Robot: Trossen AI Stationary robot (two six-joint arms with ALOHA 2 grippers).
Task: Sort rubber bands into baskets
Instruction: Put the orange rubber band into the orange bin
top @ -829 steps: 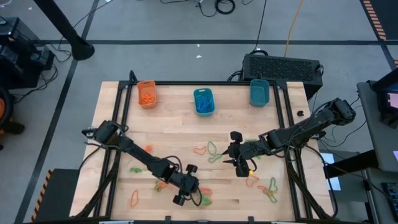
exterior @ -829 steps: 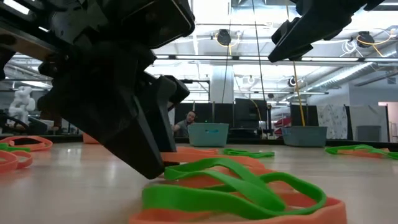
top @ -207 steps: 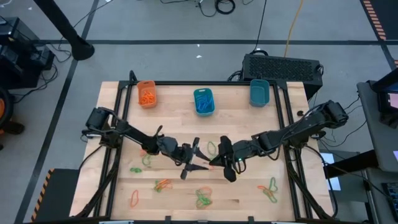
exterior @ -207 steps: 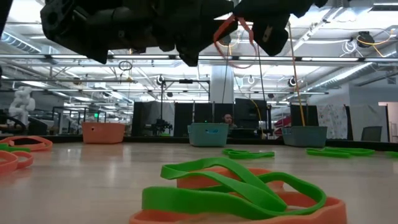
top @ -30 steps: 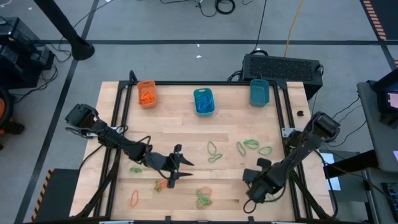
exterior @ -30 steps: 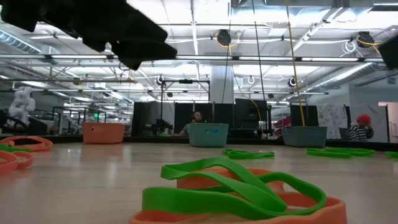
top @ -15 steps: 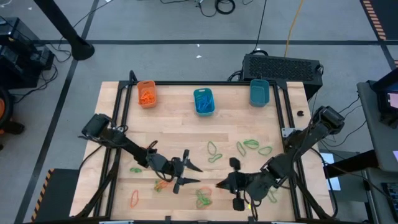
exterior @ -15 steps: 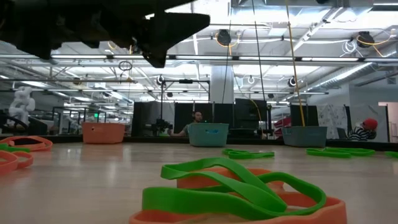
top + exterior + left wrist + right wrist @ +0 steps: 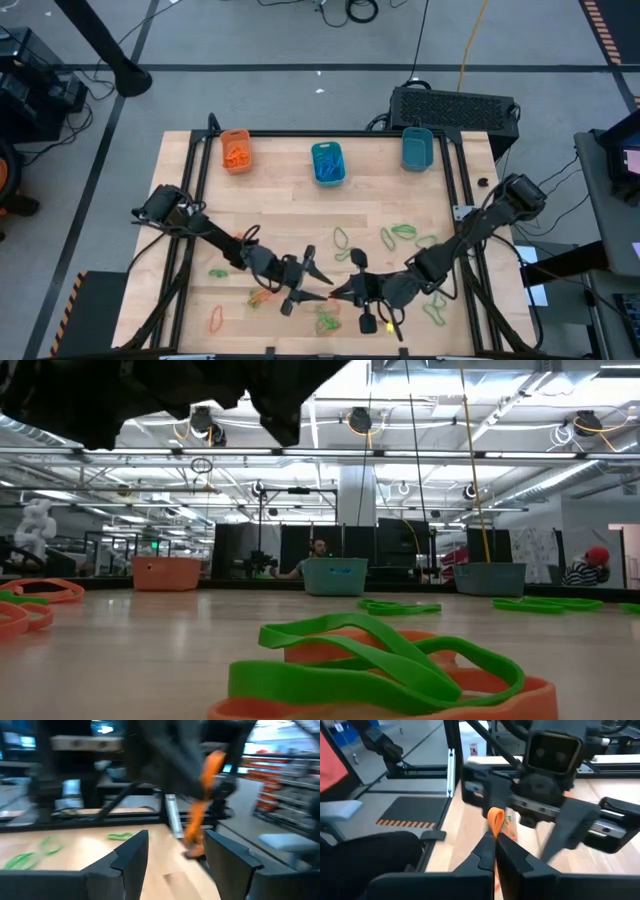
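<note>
Three baskets stand along the far edge: an orange basket (image 9: 236,150) and two teal baskets (image 9: 327,162) (image 9: 417,148). Green and orange rubber bands (image 9: 400,235) lie scattered on the wooden table (image 9: 280,215). Near the table's middle front, my right gripper (image 9: 338,292) is shut on an orange rubber band (image 9: 495,820). My left gripper (image 9: 318,283) faces it from the left, open, with its fingers (image 9: 135,855) standing apart. The band shows just ahead of the gap between them. My right gripper pinches the orange rubber band between its two fingertips (image 9: 492,847), and a short loop (image 9: 495,819) sticks out past them. The fingers come nearly level from the table's right. The band (image 9: 206,790) is lifted clear of the table and hangs slack.
A heap of green and orange bands (image 9: 325,318) lies just in front of both grippers and fills the low view's foreground (image 9: 370,670). More bands lie at the near left (image 9: 215,320) and near right (image 9: 437,312). A black box (image 9: 455,105) stands behind the far right corner.
My right gripper has come up from the table's near right part and moved left toward my left gripper. It has tipped from slanting down to nearly level, now shut with the orange band lifted clear. My left gripper has shifted a little to the right, levelled out and stayed open.
</note>
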